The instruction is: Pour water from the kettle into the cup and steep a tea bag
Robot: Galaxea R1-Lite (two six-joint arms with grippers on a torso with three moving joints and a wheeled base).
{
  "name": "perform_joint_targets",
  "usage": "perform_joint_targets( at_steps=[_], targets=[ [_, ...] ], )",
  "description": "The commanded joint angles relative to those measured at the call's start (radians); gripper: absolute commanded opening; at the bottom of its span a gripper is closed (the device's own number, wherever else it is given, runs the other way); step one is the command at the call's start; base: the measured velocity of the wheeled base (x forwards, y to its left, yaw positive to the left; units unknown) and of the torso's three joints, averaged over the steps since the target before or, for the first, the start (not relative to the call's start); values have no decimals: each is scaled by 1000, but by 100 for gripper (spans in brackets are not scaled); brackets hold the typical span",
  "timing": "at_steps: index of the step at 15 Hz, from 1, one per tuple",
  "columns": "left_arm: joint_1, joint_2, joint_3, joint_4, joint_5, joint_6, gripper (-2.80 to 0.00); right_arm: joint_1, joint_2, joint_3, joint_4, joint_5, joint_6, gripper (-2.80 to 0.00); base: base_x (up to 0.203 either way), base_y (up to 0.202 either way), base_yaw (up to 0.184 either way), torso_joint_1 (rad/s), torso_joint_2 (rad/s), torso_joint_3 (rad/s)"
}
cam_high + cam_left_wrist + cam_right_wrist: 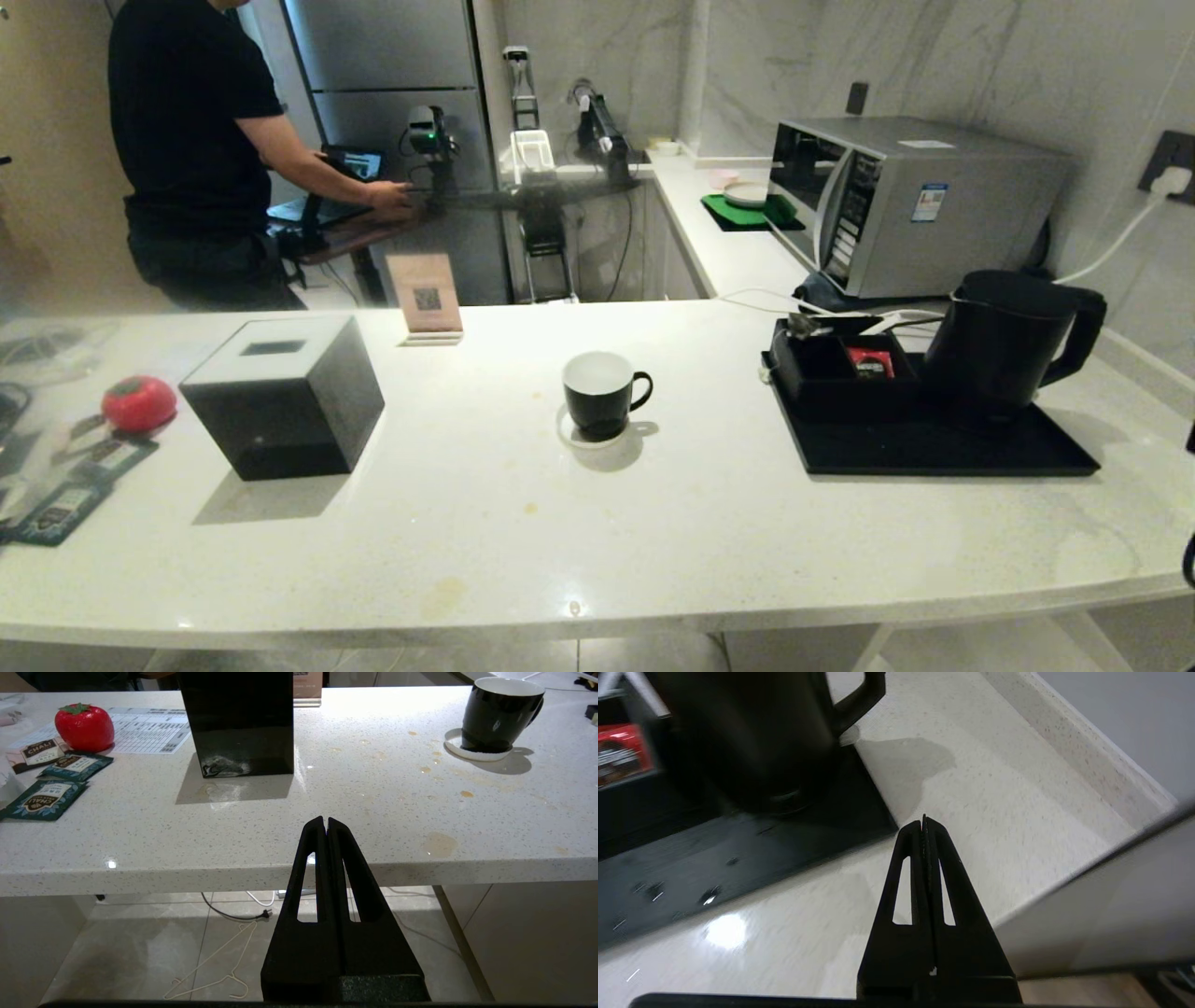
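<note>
Head view shows a white stone counter (523, 523) with the cup (602, 395), a small black mug with white inside, standing upright on a white round coaster (571, 434) near the middle. To the robot's right lies a black tray (934, 450), and the kettle (1004, 343) stands upright on it, its loop handle turned to the right. Beside the kettle, on the same tray, a black box (826, 378) holds a red packet (870, 363). A black cube tissue box (285, 397) stands to the left of the cup, well apart from it, and a red strawberry-shaped object (138, 403) lies further left. Behind the tray is a microwave (920, 201). A person (191, 149) in black stands in the background.

The left gripper (326, 822) is clenched and empty, in front of the counter edge. The right gripper (923, 822) is also clenched and empty, over the counter just beside the tray corner, near the kettle.
</note>
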Motion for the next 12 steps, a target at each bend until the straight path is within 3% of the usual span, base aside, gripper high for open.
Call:
perform_joint_targets(
  at_steps=[1,6,12],
  targets=[
    [0,2,0,0,0,0,-280,-7,143,-3,-85,1,-5,0,0,0,0,0,0,0],
    [0,2,0,0,0,-2,-280,-6,292,-5,-327,30,-8,0,0,0,0,0,0,0],
    [0,2,0,0,0,0,-280,-6,401,-47,-480,38,-45,0,0,0,0,0,0,0]
  ],
)
